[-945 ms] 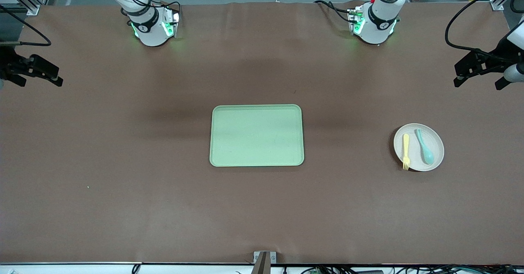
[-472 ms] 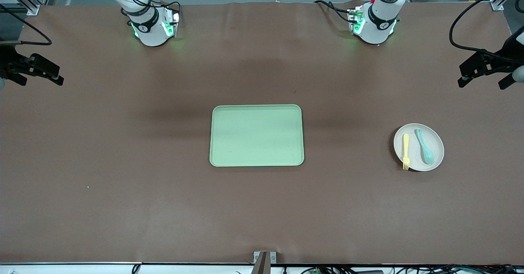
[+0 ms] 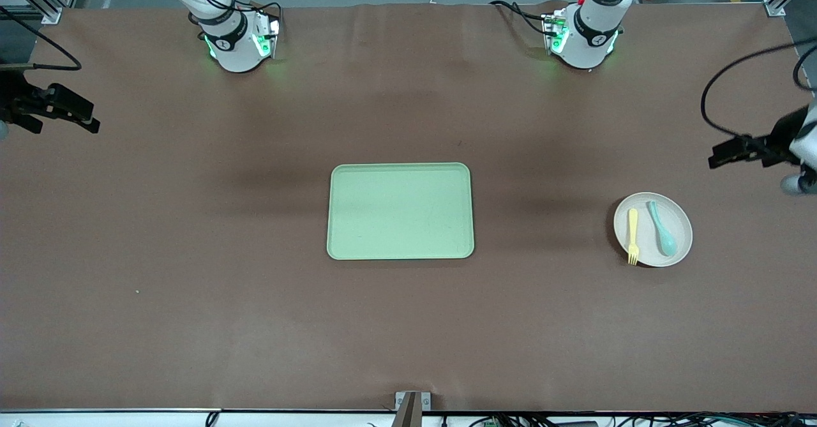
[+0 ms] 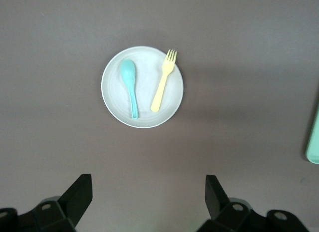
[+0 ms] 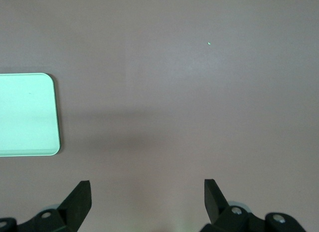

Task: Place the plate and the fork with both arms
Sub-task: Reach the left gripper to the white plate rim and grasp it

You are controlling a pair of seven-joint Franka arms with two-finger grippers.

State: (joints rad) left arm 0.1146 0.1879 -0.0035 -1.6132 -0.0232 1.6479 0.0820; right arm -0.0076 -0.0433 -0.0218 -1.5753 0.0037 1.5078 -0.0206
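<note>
The cream plate (image 3: 676, 248) lies on the brown table toward the left arm's end. On it lie the pale yellow fork (image 3: 632, 235) and a teal spoon (image 3: 662, 228), side by side. The left wrist view shows the plate (image 4: 117, 105), fork (image 4: 162, 82) and spoon (image 4: 130, 85) too. My left gripper (image 3: 724, 152) is open and empty, up in the air over bare table near the plate; in its own view it (image 4: 147, 192) is wide open. My right gripper (image 3: 80, 117) is open and empty over the table's edge at the right arm's end; in its own view it (image 5: 147, 194) is wide open.
A light green rectangular tray (image 3: 338, 242) lies at the table's middle; its corner shows in the right wrist view (image 5: 30, 112) and its edge in the left wrist view (image 4: 314, 142). The arm bases (image 3: 233, 37) (image 3: 584, 34) stand along the table's edge farthest from the front camera.
My left gripper has swung down and toward the plate, still open. The right arm, plate, fork and spoon have not moved.
</note>
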